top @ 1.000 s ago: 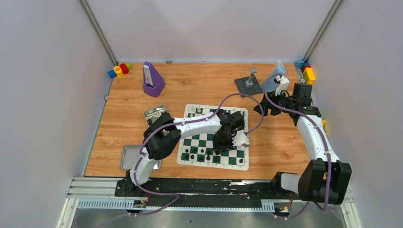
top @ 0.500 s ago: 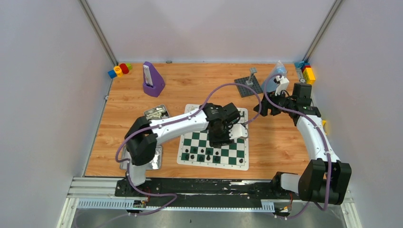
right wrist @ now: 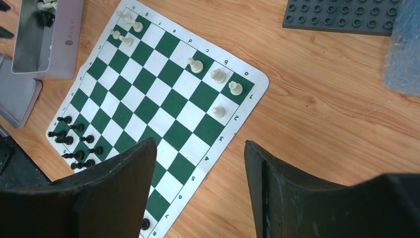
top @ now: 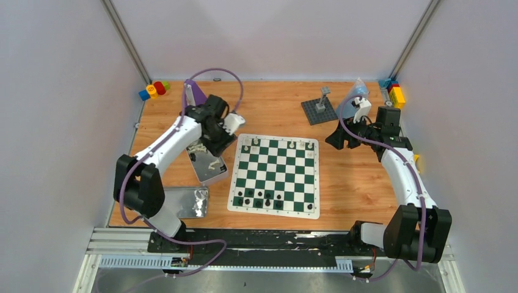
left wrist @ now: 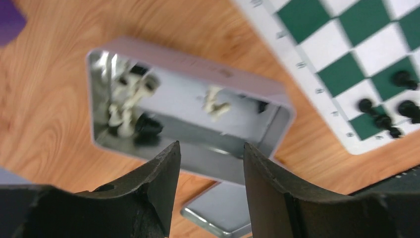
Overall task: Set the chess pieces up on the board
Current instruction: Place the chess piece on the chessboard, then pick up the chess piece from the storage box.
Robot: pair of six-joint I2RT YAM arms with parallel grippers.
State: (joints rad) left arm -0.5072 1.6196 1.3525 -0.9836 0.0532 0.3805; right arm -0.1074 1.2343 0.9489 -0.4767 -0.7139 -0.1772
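The green and white board (top: 275,174) lies mid-table. Black chess pieces (top: 262,198) stand in its near rows, and a few white ones (top: 293,145) stand along its far row. More black and white pieces (left wrist: 129,99) lie inside an open metal tin (left wrist: 198,69) left of the board. My left gripper (top: 215,143) hangs over that tin, open and empty (left wrist: 210,148). My right gripper (top: 333,140) hovers off the board's far right corner, open, with nothing between its fingers (right wrist: 200,144). The right wrist view shows the white pieces (right wrist: 215,74) and the black ones (right wrist: 74,144).
The tin's lid (top: 183,202) lies near the front left. A purple stand (top: 194,94) and coloured blocks (top: 153,90) sit far left. A dark grey baseplate (top: 319,110), a clear bag (right wrist: 403,54) and more blocks (top: 394,91) sit far right.
My left arm has swung from above the board's right half across to the tin on the left, and its jaws have widened. The right arm has not moved.
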